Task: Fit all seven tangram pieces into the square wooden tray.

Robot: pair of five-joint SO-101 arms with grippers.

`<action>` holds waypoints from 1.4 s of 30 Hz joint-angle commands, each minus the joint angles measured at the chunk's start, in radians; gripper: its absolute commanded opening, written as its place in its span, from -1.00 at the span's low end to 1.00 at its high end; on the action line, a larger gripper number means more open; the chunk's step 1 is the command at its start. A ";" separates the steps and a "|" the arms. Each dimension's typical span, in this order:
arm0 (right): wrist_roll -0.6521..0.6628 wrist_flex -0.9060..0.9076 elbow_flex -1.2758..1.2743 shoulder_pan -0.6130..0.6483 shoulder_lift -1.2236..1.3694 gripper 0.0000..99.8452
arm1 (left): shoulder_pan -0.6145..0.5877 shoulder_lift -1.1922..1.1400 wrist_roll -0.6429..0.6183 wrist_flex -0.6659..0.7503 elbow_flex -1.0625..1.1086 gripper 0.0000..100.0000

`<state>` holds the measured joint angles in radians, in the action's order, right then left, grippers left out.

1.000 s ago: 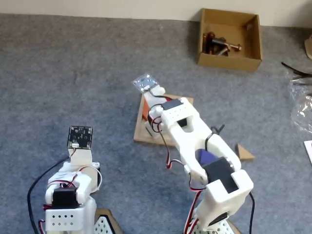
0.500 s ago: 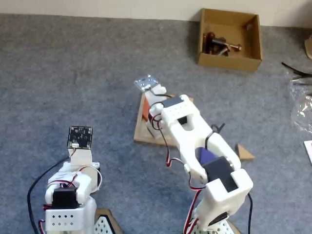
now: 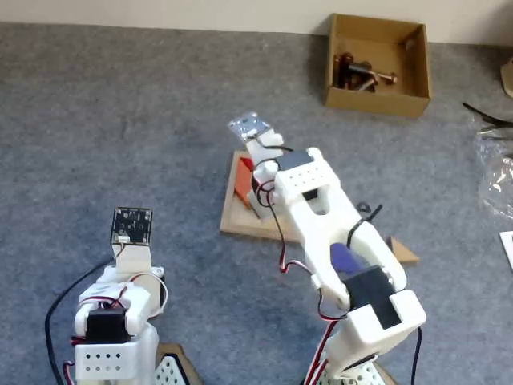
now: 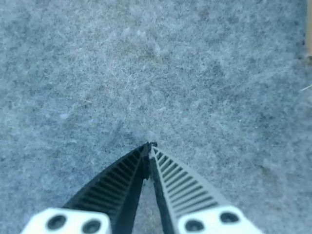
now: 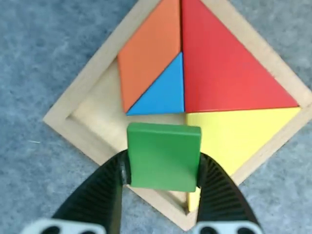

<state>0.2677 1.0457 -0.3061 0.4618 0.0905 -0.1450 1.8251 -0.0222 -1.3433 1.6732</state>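
Nearest the robot, well to the left of the tray (image 3: 239,228) and on its near side, the left gripper (image 4: 149,145) hangs over bare grey carpet (image 4: 156,58) with its jaws pressed together, nothing between them. Also on the tray's near side, a purple shape (image 3: 345,257) shows through a gap in the right arm (image 3: 321,212); whether it lies on the carpet cannot be told. A tan triangle (image 3: 401,252) lies on the carpet to the right of the tray, apart from it. The right arm stretches out over the tray, and the right gripper (image 5: 163,171) pinches a green square piece (image 5: 164,156) by two opposite edges, holding it flat above a bare stretch of the tray's wooden floor next to one corner; whether the square touches the floor cannot be told. Four pieces already lie inside the tray: a large red triangle (image 5: 224,68) and a large yellow triangle (image 5: 234,134) meet along one edge, an orange piece (image 5: 148,58) lies against the red triangle's other side, and a small blue triangle (image 5: 163,92) sits wedged between the orange piece and the red triangle, just beyond the green square. Farthest off, well beyond the tray and to its right, an open cardboard box (image 3: 377,95) rests on the carpet with a few small brown things inside.
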 commanded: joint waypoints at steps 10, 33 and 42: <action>0.002 -0.051 -0.024 -0.010 -0.064 -0.74 | -0.013 0.005 0.006 -0.008 0.022 -0.99; 0.002 -0.107 -0.105 0.058 -0.064 -0.73 | -0.013 0.005 0.006 -0.008 0.022 -0.99; 0.002 -0.108 -0.107 0.058 -0.064 -0.70 | -0.013 0.005 0.006 -0.008 0.022 -0.99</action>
<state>0.2677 0.9597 -0.4212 0.5125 0.0875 -0.1450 1.8251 -0.0222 -1.3433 1.6732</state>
